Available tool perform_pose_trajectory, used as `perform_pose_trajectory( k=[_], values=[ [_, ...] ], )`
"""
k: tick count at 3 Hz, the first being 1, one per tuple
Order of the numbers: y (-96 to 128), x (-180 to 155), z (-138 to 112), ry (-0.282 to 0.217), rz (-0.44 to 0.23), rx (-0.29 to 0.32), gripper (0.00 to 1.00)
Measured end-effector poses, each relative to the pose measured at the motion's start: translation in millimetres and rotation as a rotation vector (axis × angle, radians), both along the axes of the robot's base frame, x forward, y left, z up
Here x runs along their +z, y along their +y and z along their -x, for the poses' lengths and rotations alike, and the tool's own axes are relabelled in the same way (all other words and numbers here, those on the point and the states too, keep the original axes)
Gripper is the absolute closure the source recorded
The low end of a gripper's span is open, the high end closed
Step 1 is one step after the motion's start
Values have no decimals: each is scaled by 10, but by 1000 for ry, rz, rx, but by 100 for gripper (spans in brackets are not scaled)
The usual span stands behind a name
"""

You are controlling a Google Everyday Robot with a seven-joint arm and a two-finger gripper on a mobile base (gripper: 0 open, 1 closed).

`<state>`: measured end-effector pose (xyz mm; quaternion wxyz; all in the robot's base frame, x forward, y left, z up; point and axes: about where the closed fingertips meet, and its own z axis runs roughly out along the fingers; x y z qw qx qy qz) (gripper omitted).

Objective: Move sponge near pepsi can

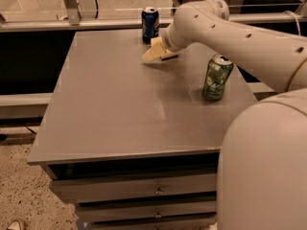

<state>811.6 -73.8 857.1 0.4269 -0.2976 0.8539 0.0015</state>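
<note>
The pepsi can (150, 24), dark blue with a silver top, stands upright at the far edge of the grey table (120, 104). My gripper (152, 51) is at the end of the white arm, low over the table just in front of the can and slightly to its right. A pale yellow mass shows at the gripper's tip. I cannot tell the sponge apart from the gripper's own pale parts there. No sponge lies free anywhere else on the table.
A green can (217, 77) with a light pattern stands upright near the table's right edge, under my arm. My white arm and base fill the right side. Drawers (144, 190) run below the table front. A glass rail runs behind the table.
</note>
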Motion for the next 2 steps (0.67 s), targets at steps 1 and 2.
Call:
perform_pose_trajectory(
  k=[1,2],
  values=[
    [-64,137,49,-28,-4,-9,0],
    [-154,409,148,-80,-60,10,0]
  ],
)
